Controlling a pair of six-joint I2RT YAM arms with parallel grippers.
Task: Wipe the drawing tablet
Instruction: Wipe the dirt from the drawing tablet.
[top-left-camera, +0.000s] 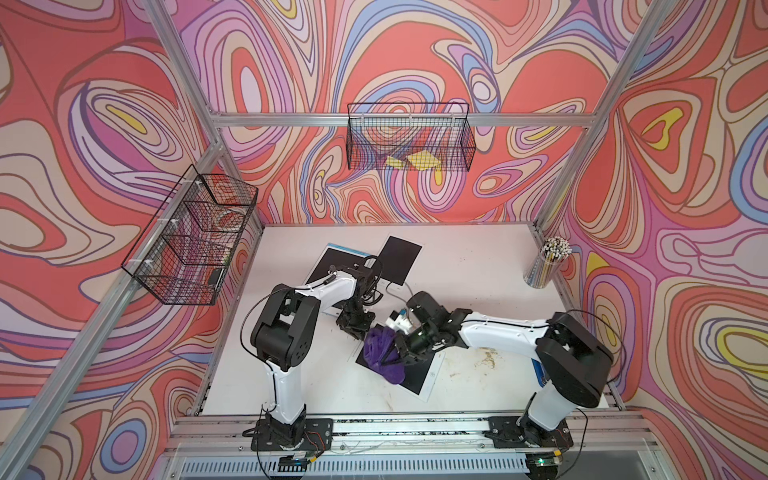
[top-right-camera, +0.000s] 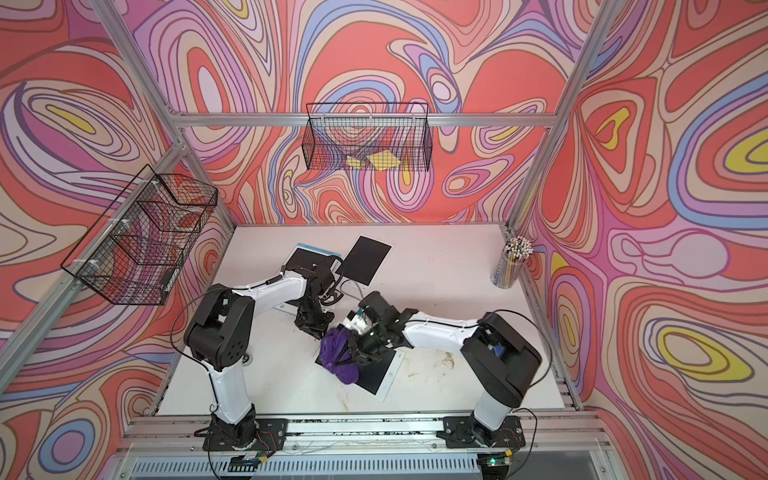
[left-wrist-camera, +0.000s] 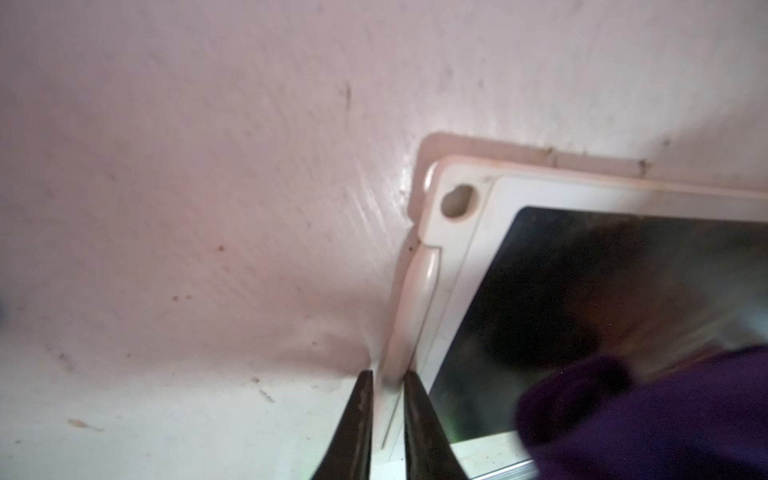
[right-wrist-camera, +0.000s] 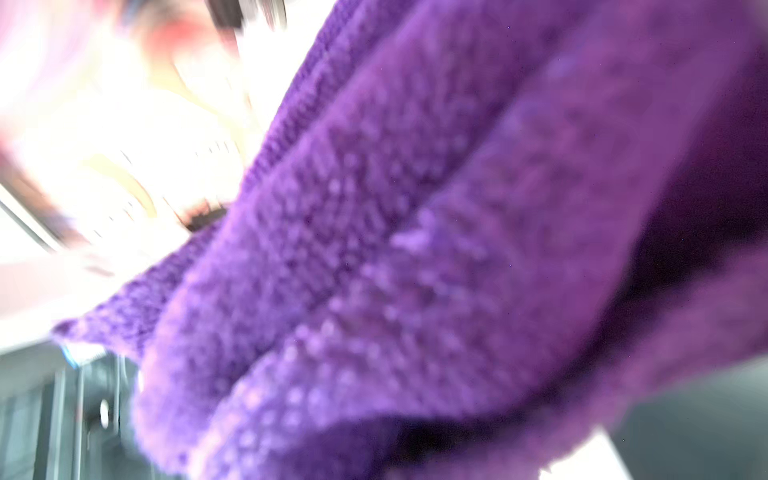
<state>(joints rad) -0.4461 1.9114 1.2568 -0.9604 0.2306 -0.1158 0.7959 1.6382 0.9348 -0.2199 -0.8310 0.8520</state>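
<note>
Both arms reach inward over the tabletop's middle, elbows raised and wrists bent down. The left claw (left-wrist-camera: 388, 376) pinches the rim of the tablet (left-wrist-camera: 459, 249). The right claw (top-left-camera: 392, 353) grips a purple cloth (top-left-camera: 378, 347).

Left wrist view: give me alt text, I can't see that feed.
The left claw pinches the white rim of the tablet near a corner. A blurred purple cloth covers part of its dark screen; the scuffed white table fills the rest.

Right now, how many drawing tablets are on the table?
3: front tablet under the purple cloth, bare back tablet, and a third tablet beside it, partly under the left arm. Another may hide behind the right arm.
</note>
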